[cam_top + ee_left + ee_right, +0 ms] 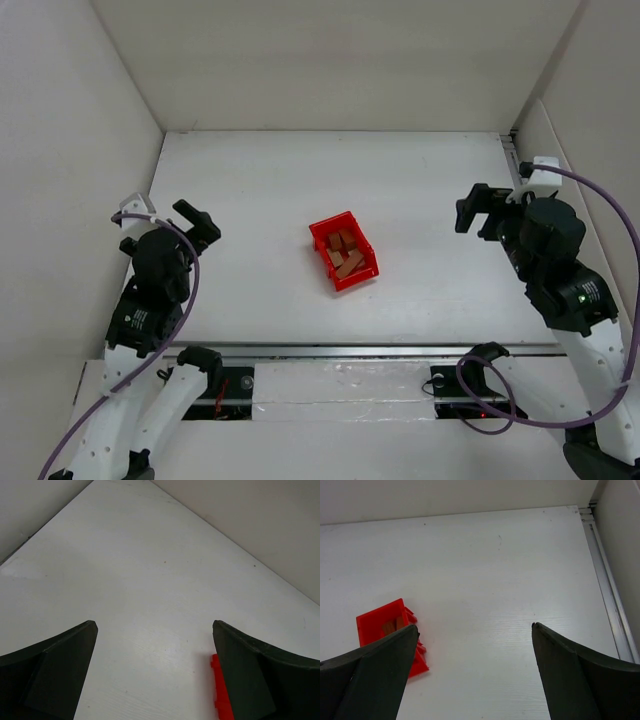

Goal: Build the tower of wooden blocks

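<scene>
White tabletop (400, 190) walled by pale panels lies under both arms: the left gripper (154, 629) hangs over its left side with jaws spread wide and nothing between them, and the right gripper (474, 627) is likewise splayed wide and empty over the right side. Between the two, well apart from either, a small red bin (330, 223) sits askew near the table's middle. Reddish-brown and tan wood blocks (346, 262) lie jumbled inside it.

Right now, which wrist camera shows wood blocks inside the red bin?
The right one: wood blocks show inside the red bin; the left one catches only the bin's edge.
</scene>
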